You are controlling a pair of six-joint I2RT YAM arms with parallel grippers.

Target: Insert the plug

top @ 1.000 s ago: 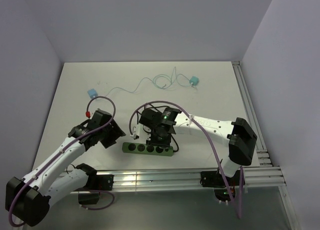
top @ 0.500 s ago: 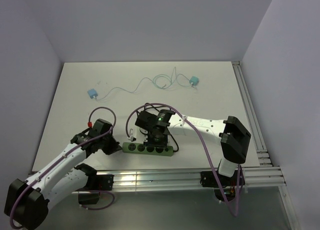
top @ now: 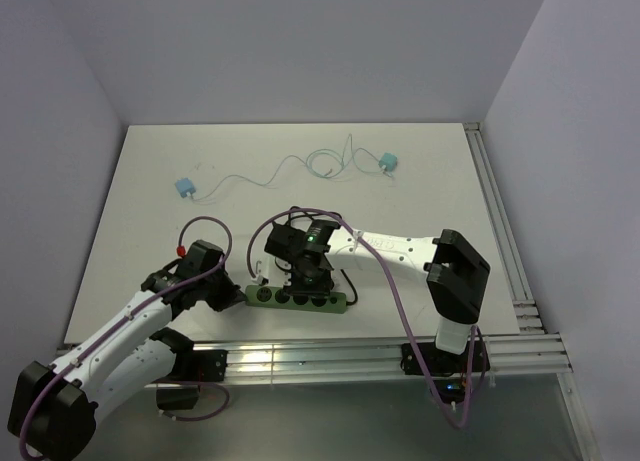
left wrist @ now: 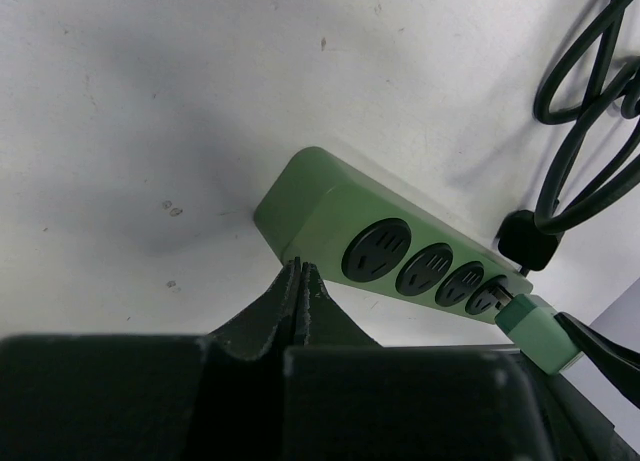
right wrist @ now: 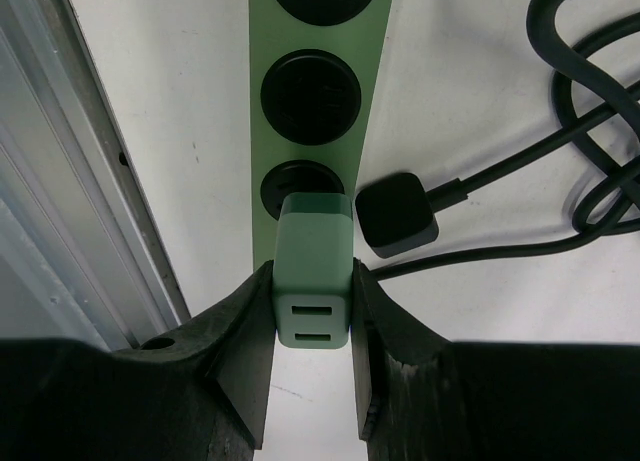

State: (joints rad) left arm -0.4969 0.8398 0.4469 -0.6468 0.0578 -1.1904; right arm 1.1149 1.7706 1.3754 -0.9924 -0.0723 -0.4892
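Note:
A green power strip [top: 296, 298] lies near the table's front edge. It also shows in the left wrist view [left wrist: 330, 206] and in the right wrist view [right wrist: 372, 41]. My right gripper [right wrist: 312, 271] is shut on the pale green plug [right wrist: 312, 243]. The plug's front end sits at the strip's end socket [right wrist: 290, 181], and its prongs show between them. Seen from the left wrist, the plug [left wrist: 535, 328] is at the strip's far socket. My left gripper [left wrist: 300, 271] is shut and empty, its tips at the strip's near end. From above, the left gripper [top: 237, 297] and right gripper [top: 305, 273] bracket the strip.
A black cord plug [right wrist: 397, 213] and looped black cable [right wrist: 590, 131] lie beside the strip. Two blue adapters [top: 185, 187] [top: 388, 161] with thin wires lie at the back. Aluminium rails [top: 380, 353] run along the front edge and the right side.
My left gripper has shut and moved down to the strip's left end. The right arm has shifted slightly left with the plug over the strip.

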